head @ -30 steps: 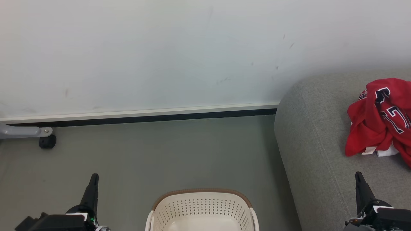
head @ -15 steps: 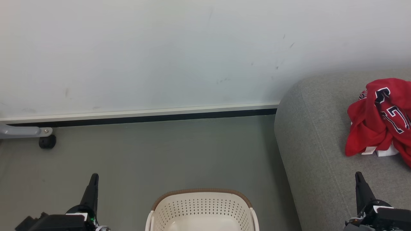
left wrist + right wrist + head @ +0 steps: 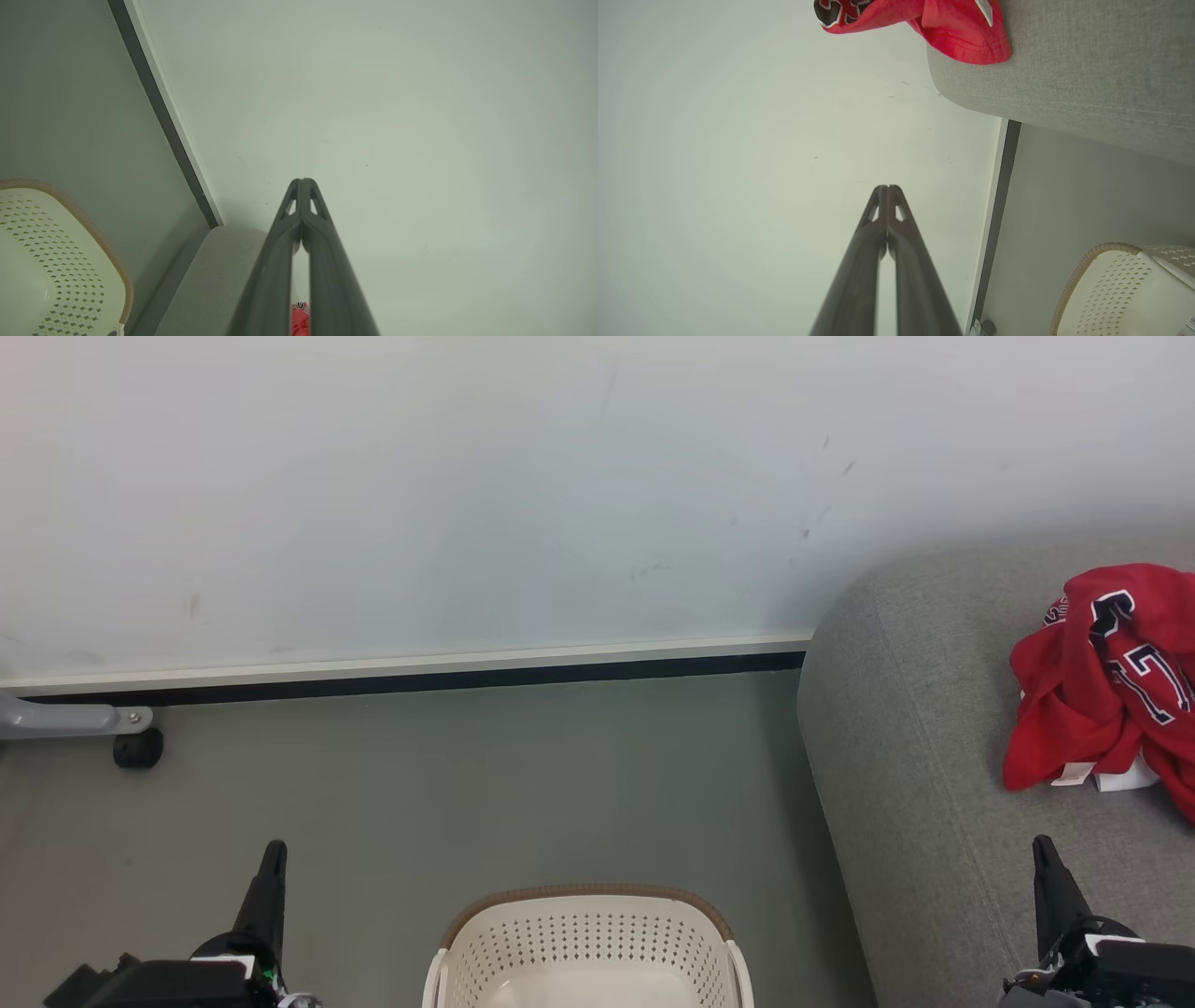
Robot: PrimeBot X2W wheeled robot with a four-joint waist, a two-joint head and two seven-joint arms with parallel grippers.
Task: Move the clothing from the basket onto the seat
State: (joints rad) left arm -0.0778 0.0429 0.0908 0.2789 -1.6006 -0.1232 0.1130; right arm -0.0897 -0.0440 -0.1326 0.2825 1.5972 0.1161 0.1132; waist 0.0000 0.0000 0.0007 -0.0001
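The red clothing (image 3: pixel 1106 681) with black-and-white numerals lies crumpled on the light-grey seat (image 3: pixel 924 747) at the right; its hem (image 3: pixel 962 32) also shows in the right wrist view. The cream basket (image 3: pixel 588 943) with a brown rim stands on the floor at the bottom centre, and the part of its inside that shows holds nothing. My left gripper (image 3: pixel 273 851) rests at the lower left, shut, fingertips touching (image 3: pixel 302 183). My right gripper (image 3: pixel 1042 847) rests at the lower right over the seat's front, shut with nothing in it (image 3: pixel 887 189).
A white wall with a dark baseboard (image 3: pixel 420 679) runs behind the grey floor. A grey metal leg with a black caster (image 3: pixel 137 747) stands at the far left. Open floor lies between basket and wall.
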